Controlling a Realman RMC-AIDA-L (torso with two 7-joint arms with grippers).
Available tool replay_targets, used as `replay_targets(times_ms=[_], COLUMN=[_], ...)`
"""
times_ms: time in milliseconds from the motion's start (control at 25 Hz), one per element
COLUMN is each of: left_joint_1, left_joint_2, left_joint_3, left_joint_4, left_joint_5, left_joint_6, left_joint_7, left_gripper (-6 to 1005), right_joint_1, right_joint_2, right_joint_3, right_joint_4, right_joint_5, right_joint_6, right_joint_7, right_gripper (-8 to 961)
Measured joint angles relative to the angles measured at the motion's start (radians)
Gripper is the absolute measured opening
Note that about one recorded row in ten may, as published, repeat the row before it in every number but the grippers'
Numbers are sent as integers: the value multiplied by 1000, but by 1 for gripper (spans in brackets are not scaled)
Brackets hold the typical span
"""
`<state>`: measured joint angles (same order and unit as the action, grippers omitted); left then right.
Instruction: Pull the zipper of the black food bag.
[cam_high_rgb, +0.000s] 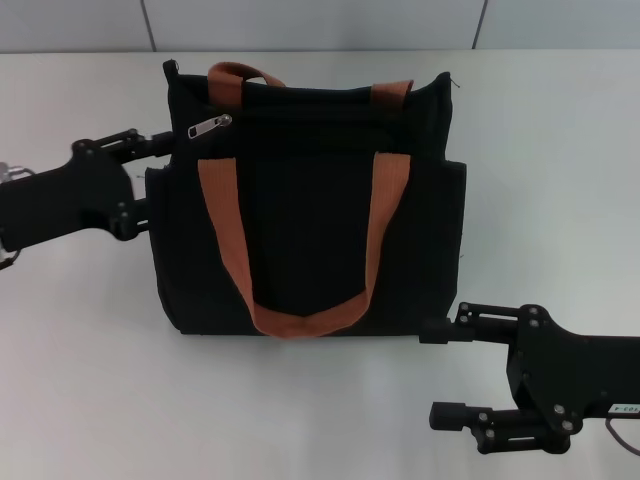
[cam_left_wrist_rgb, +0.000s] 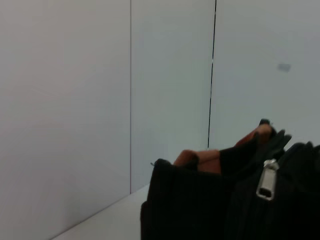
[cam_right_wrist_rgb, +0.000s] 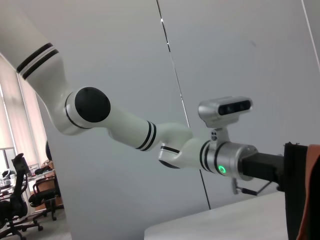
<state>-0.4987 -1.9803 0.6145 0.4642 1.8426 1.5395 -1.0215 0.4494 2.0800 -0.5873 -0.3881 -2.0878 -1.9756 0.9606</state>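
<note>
Right gripper (cam_high_rgb: 445, 372) gapes empty by the black food bag (cam_high_rgb: 300, 200); left gripper (cam_high_rgb: 160, 178), open, straddles the bag's side edge; we expect the bag to drag along the bench (cam_high_rgb: 80, 380) with the zipper (cam_high_rgb: 210, 128).

White table (cam_high_rgb: 90, 360), grey panelled wall (cam_left_wrist_rgb: 65, 100), office chairs (cam_right_wrist_rgb: 15, 200).

Little text — only a small printed label on the right gripper.

You are looking at an office-like lab space: a plain white table (cam_high_rgb: 90, 380) stands against pale grey wall panels (cam_left_wrist_rgb: 65, 100) with dark seams. Beyond the white robot arm (cam_right_wrist_rgb: 125, 125) in the right wrist view, black swivel chairs (cam_right_wrist_rgb: 15, 200) stand by desks beside a curtained window (cam_right_wrist_rgb: 20, 110).
</note>
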Motion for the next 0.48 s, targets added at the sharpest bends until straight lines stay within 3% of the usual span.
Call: replay_targets(times_ms=[160, 480], left_joint_1=[-25, -19], left_joint_2=[-12, -13], left_joint_3=[1, -13], left_joint_4=[2, 25], left_joint_5=[10, -34], left_joint_6=[-44, -27], left_joint_7=[2, 24], left_gripper=[805, 505], right_joint_1=[0, 0], right_joint_2=[1, 0], right_joint_3=[0, 14], right_joint_4=[0, 44], right_joint_5=[7, 78], right_joint_6=[-4, -11], right_joint_7=[-3, 3], right_gripper=[739, 739])
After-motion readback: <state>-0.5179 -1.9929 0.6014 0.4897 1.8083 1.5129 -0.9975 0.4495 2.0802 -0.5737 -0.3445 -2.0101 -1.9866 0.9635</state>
